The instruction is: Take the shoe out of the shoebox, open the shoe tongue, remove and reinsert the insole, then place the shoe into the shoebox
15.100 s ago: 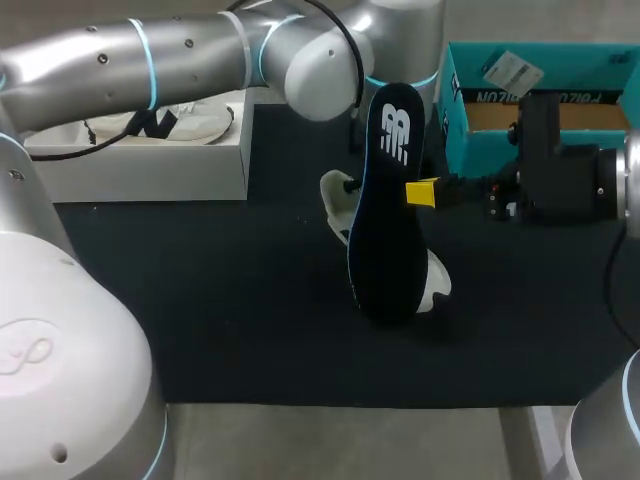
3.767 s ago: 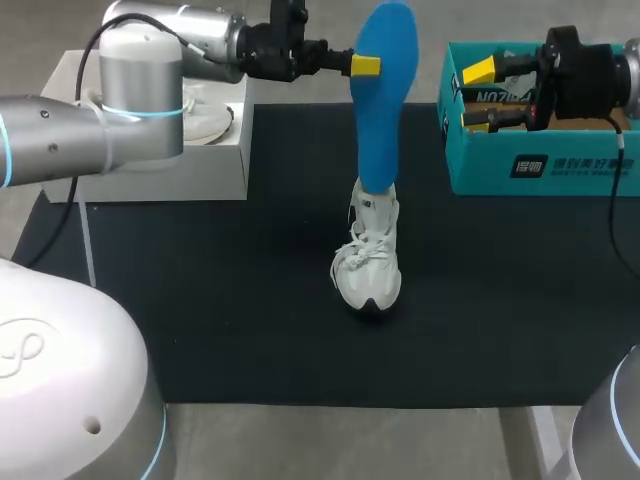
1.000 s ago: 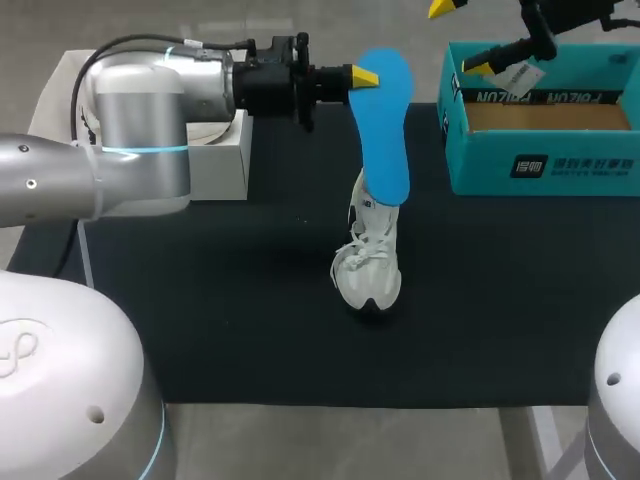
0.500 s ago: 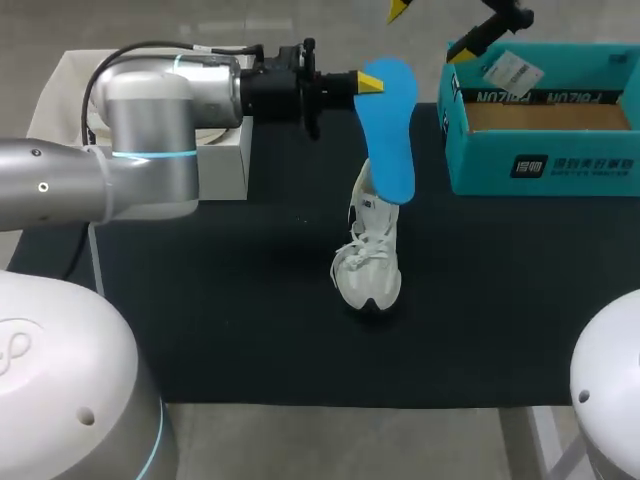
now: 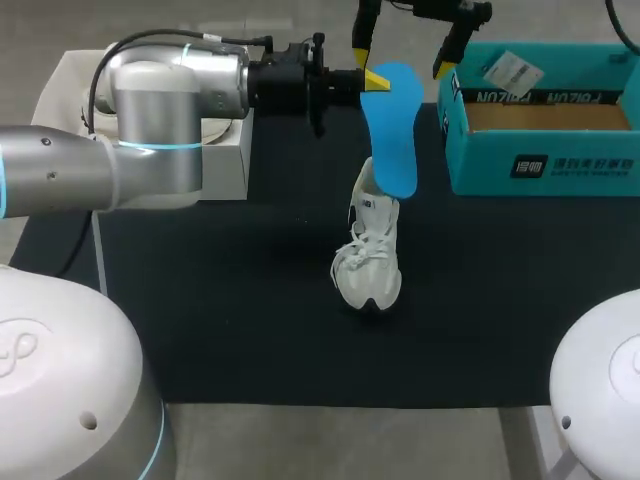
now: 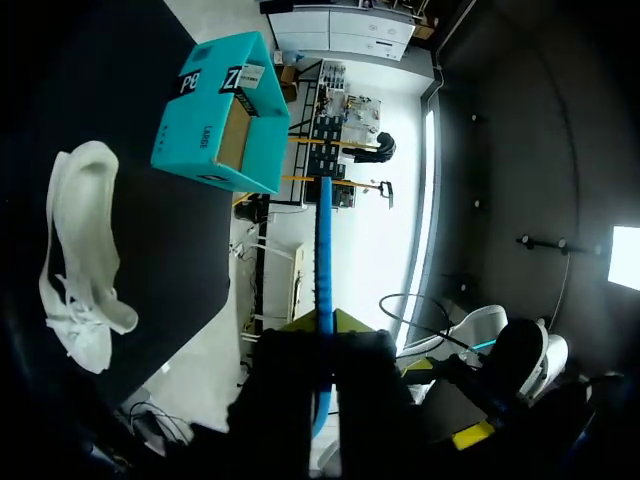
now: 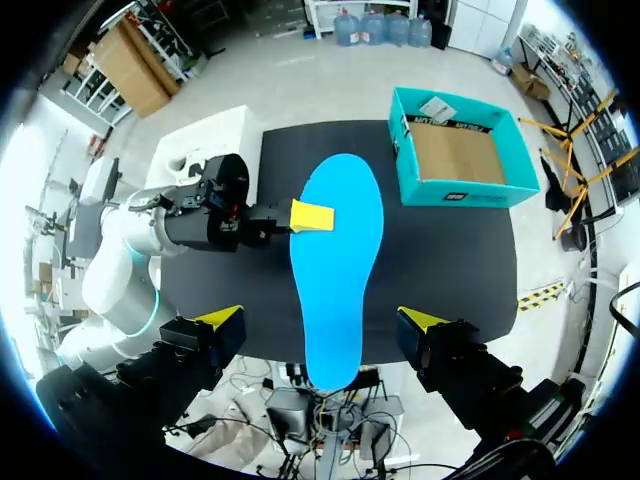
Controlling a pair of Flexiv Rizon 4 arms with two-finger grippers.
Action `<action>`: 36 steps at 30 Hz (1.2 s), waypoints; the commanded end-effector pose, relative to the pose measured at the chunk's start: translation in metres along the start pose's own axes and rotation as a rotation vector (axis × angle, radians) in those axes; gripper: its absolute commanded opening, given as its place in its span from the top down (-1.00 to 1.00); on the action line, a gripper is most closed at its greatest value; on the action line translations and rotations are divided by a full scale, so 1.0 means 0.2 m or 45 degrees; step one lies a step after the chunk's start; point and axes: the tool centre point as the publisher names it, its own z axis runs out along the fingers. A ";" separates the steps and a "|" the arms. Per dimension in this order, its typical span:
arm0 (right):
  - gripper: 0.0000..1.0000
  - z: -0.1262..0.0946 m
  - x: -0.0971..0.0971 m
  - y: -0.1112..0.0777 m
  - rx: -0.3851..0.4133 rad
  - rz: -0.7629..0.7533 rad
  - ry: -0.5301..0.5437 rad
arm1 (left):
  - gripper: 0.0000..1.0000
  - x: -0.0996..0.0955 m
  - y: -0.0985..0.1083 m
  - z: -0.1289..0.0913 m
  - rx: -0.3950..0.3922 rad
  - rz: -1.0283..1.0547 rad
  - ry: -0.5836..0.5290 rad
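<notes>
Black matting covers the table (image 5: 200, 330), the white lace-up sneaker (image 5: 370, 262) at centre frame and the open teal cardboard shoebox (image 5: 545, 170) upper right. Upper centre, the left pincer (image 5: 365, 78) clamps the bright blue foam insole (image 5: 392, 130) by its upper end, the lower end hanging at the shoe's collar; the right pincer (image 5: 405, 38) gapes wide above it. Reinsertion probably wants that lower tip steered inside the opening before any release.
</notes>
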 end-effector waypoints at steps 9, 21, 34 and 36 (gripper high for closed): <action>-1.00 0.02 0.03 0.04 0.094 -0.061 -0.636 | 1.00 -0.01 0.05 -0.01 0.006 -0.003 0.020; -1.00 0.02 0.04 0.05 0.092 0.014 -0.407 | 1.00 0.00 0.06 -0.02 0.024 -0.001 0.041; -1.00 0.03 0.06 0.04 0.124 0.028 -0.315 | 1.00 0.00 0.06 -0.04 0.045 0.000 0.062; -1.00 0.03 0.06 0.04 0.125 0.032 -0.313 | 1.00 0.00 0.07 -0.04 0.044 -0.001 0.062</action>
